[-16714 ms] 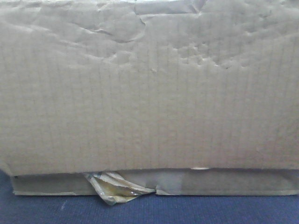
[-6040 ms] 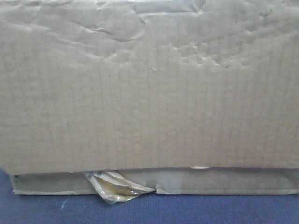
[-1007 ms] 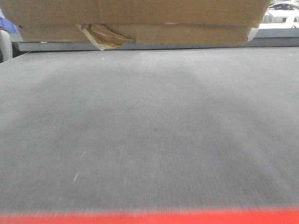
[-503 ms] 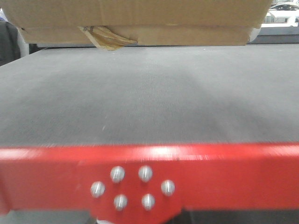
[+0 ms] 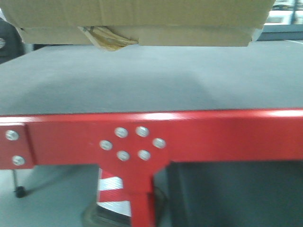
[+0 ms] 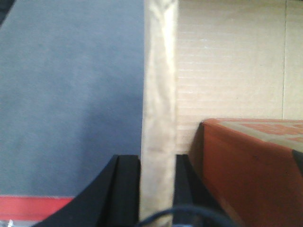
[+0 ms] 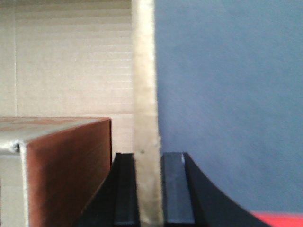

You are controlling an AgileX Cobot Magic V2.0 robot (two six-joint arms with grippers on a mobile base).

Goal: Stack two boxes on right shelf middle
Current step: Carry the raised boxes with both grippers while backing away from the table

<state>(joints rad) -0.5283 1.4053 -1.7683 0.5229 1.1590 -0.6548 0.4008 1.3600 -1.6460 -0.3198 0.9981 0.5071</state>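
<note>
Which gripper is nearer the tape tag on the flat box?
Likely left: the tape tag hangs left of centre; the left gripper clamps the left wall of the large box, the right gripper its right wall.

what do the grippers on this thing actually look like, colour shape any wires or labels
The left gripper and right gripper match: two matte black fingers each, flat inner faces, outer edges flaring in a curve toward the base. A thin dark cable arcs across the bottom of the left wrist view. No markings or labels show.
</note>
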